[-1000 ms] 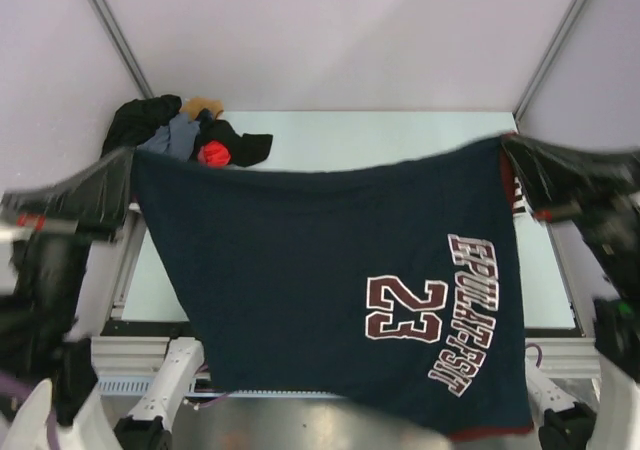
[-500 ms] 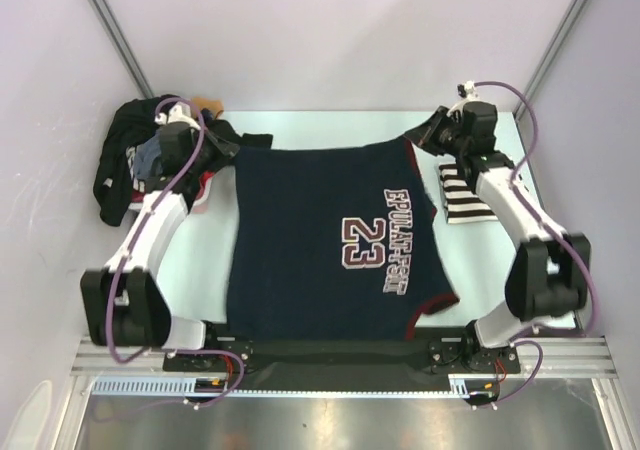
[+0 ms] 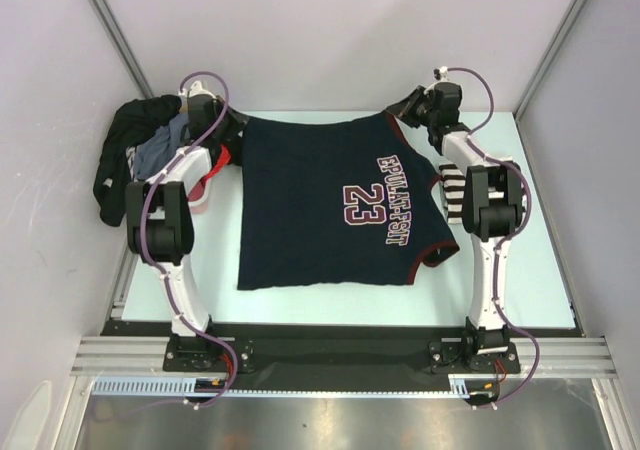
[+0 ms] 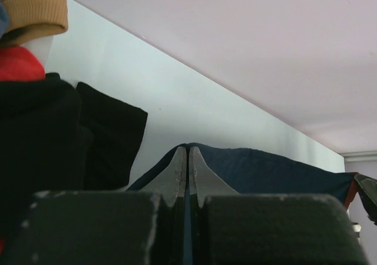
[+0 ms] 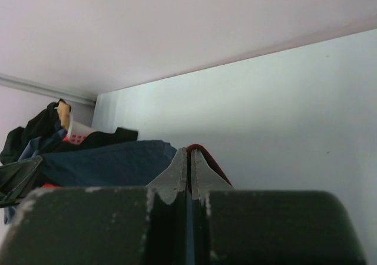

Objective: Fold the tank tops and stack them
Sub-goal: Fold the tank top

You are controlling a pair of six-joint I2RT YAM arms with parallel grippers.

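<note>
Jersey dragged farther back, red-trimmed end right; left gripper, right gripper clamp corners.

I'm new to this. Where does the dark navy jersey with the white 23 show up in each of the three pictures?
Top external: the dark navy jersey is spread mid-table, its back edge held up by both grippers.
Left wrist: the jersey is a blue ridge right of centre, pinched in the left gripper.
Right wrist: the jersey is a blue fold left of centre, pinched in the right gripper.
Shared landmark: the heap of dark clothes, at the left in every view.
</note>
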